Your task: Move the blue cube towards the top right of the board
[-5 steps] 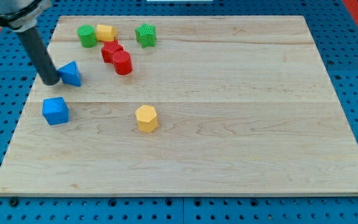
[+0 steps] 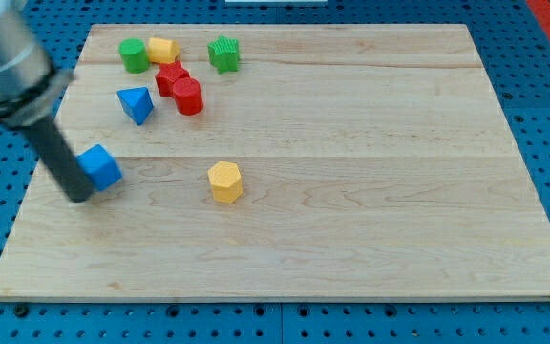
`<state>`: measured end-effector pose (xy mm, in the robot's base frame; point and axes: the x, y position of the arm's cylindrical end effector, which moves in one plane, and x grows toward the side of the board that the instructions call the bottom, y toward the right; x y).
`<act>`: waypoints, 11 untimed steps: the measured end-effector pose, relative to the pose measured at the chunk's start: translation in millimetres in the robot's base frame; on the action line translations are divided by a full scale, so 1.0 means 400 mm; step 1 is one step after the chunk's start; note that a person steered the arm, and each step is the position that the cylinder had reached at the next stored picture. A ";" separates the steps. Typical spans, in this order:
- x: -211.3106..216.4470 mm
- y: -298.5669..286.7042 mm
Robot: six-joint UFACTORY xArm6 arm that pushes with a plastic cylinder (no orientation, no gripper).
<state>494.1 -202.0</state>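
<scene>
The blue cube (image 2: 100, 166) lies on the wooden board (image 2: 351, 191) near its left edge, about mid-height. My tip (image 2: 79, 195) rests on the board right against the cube's lower-left side, touching it. The dark rod slants up and to the view's left from there. A second blue block, a pyramid-like wedge (image 2: 137, 102), lies above and a little right of the cube, close to the red blocks.
Near the board's top left are a green cylinder (image 2: 134, 54), a yellow block (image 2: 163, 50), a green star-like block (image 2: 223, 53), and two red blocks (image 2: 171, 78) (image 2: 188, 96). A yellow hexagonal block (image 2: 224, 181) lies right of the cube.
My tip has moved down from beside the blue wedge to the cube's lower left. The wedge has shifted up and right. The cube has moved slightly right.
</scene>
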 end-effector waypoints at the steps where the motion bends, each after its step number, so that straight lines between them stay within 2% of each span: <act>1: -0.075 -0.011; 2: -0.108 -0.058; 3: -0.213 0.142; 4: -0.328 0.272; 6: -0.364 0.127; 7: -0.397 0.154; 9: -0.475 0.582; 10: -0.382 0.625; 11: -0.437 0.741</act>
<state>319.1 94.2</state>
